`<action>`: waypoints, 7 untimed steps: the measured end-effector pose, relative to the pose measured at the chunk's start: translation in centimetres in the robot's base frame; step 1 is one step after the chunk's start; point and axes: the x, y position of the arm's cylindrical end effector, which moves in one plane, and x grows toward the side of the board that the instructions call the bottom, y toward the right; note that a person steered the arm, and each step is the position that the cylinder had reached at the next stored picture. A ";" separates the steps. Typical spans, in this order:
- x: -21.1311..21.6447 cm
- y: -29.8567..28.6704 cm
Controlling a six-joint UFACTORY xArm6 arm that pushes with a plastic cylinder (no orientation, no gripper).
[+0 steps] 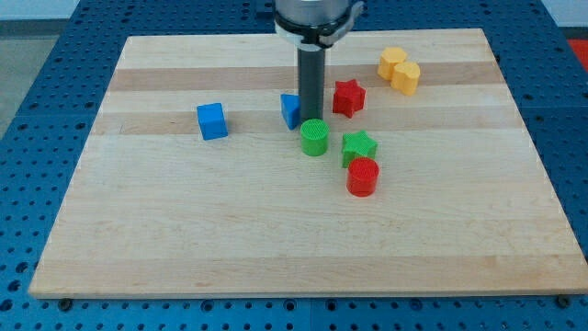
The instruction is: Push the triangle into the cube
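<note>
**Inspector:** Camera view. Location of my tip?

**Assistant:** Touching the blue triangle's right side, just above the green cylinder. It is a bare rod, no pincer to report.

**Inspector:** The blue cube?

**Assistant:** Well apart, toward the view's left on the wooden board.

**Inspector:** Others?

**Assistant:** Red star, green star, red cylinder and two yellow blocks, all to the view's right.
</note>
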 end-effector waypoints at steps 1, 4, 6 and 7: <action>-0.3 -0.2; -3.3 -0.2; -4.6 -2.5; -4.2 -5.0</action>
